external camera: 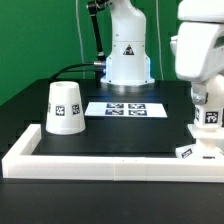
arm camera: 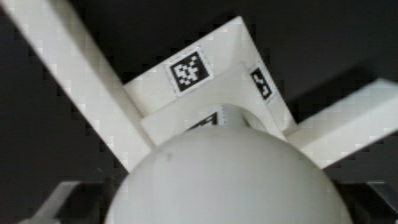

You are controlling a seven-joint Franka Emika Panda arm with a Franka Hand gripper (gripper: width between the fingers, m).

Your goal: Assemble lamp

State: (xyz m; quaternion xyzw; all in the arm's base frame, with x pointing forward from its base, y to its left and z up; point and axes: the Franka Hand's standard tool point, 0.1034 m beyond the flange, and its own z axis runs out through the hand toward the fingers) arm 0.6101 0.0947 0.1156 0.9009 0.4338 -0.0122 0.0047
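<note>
your gripper [external camera: 207, 116] looks clamped on the bulb [arm camera: 222, 178], over the base [arm camera: 210, 72] at the worktop's [external camera: 110, 135] 4 o'clock corner. i judge the bulb light, rigid, smooth and round, so it may slip; grip across its widest part. the shade [external camera: 64, 107] stands at 9 o'clock, well apart. the wrist view shows the bulb lined over the base's tags, which the exterior view also shows. only the exterior view shows the shade.

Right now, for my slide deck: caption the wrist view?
Round bulb between the jaws, above the tagged lamp base.
</note>
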